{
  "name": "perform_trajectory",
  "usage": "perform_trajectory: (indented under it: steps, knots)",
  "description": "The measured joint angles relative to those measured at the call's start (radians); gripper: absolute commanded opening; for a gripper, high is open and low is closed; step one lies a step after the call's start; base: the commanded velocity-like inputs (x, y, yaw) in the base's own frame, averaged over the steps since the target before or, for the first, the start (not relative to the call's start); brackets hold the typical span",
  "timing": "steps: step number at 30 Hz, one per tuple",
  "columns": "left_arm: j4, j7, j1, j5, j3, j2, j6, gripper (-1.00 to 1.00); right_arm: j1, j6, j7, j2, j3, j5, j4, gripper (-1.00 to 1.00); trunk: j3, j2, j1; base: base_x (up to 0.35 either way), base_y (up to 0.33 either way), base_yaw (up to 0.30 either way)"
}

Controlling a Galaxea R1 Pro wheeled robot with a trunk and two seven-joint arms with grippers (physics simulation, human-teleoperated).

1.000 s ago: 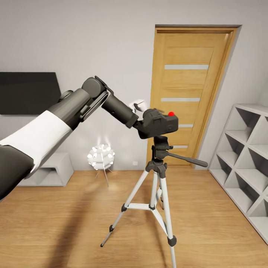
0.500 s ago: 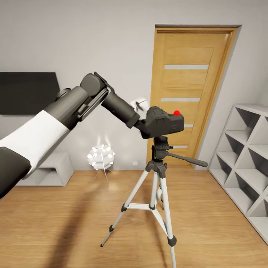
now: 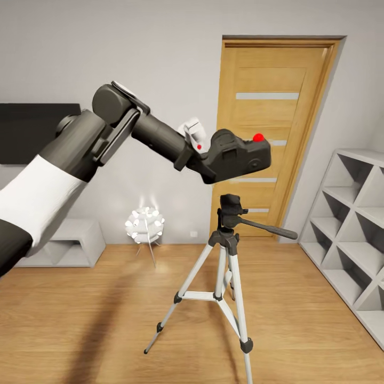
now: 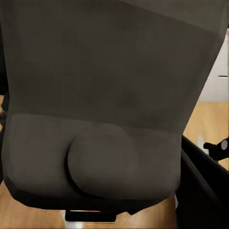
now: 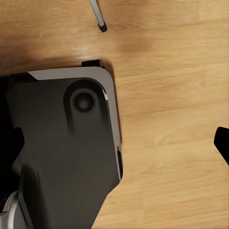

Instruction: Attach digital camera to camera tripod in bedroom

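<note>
Left claw (image 3: 210, 162) grips digital camera (image 3: 237, 157) | above camera tripod (image 3: 226, 250), apart

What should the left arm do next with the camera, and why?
Probably lower it straight down. The left tool holds the digital camera in the air above the camera tripod, with a clear gap to the tripod's head, so the two are not yet joined. A slight shift toward the robot's left may help centre it.

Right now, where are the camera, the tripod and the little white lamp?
digital camera (image 3: 237, 157), head view, on its black body.
camera tripod (image 3: 230, 205), head view, on its dark head.
white lamp (image 3: 144, 224), head view, on its glowing shade.
</note>
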Motion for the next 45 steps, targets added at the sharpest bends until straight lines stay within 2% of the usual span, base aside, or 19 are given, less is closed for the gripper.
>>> perform_trajectory:
  steps: [4,9,14,15,17,19,22,28,32,40,45]
  knots:
    - [0.007,-0.002,0.000,0.000,0.023,0.004,0.000,-1.00,0.000,0.000,-0.001,0.000,0.000,0.000,0.000,1.00,0.000,0.000,0.000,0.000,0.000,0.000]
    - [0.017,-0.001,0.000,0.000,0.025,-0.011,0.000,-1.00,0.000,0.002,-0.010,0.000,0.002,0.002,0.000,1.00,0.000,0.000,0.000,0.000,0.000,0.000]
    - [0.158,-0.008,0.000,-0.002,0.032,-0.016,-0.001,-1.00,0.000,-0.001,-0.058,-0.002,0.016,0.004,-0.002,1.00,0.000,0.000,0.000,0.000,0.000,0.000]
    - [0.205,-0.008,-0.001,-0.005,0.033,-0.021,-0.002,-1.00,0.000,-0.003,-0.064,-0.003,0.020,0.005,-0.003,1.00,0.000,0.000,0.000,0.000,0.000,0.000]
    - [0.245,-0.009,-0.001,0.001,0.034,-0.032,0.000,-1.00,0.000,-0.012,-0.068,-0.004,0.024,0.005,-0.003,1.00,0.000,0.000,0.000,0.000,0.000,0.000]
    - [0.285,-0.010,-0.002,0.002,0.035,-0.050,0.000,-1.00,0.000,-0.046,-0.071,-0.006,0.030,0.006,-0.004,1.00,0.000,0.000,0.000,0.000,0.000,0.000]
    - [0.324,-0.010,-0.005,0.002,0.035,-0.067,0.000,-1.00,0.000,-0.156,-0.072,-0.008,0.042,0.006,-0.004,1.00,0.000,0.000,0.000,0.000,0.000,0.000]
    - [0.374,-0.010,-0.009,0.001,0.035,-0.080,-0.001,-1.00,0.000,-0.418,-0.066,-0.018,0.067,0.003,-0.004,1.00,0.000,0.000,0.000,0.000,0.000,0.000]
    - [0.409,-0.010,-0.009,-0.001,0.035,-0.083,-0.001,-1.00,0.000,-0.552,-0.042,-0.033,0.083,0.002,-0.004,1.00,0.000,0.000,0.000,0.000,0.000,0.000]
    - [0.424,-0.027,-0.009,0.000,0.032,-0.087,-0.001,-1.00,0.000,-0.703,0.097,-0.057,0.097,0.010,-0.004,1.00,0.000,0.000,0.000,0.000,0.000,0.000]
    - [0.423,-0.062,-0.009,0.000,0.030,-0.086,-0.001,-1.00,0.000,-0.751,0.130,-0.060,0.097,0.010,-0.004,1.00,0.000,0.000,0.000,0.000,0.000,0.000]
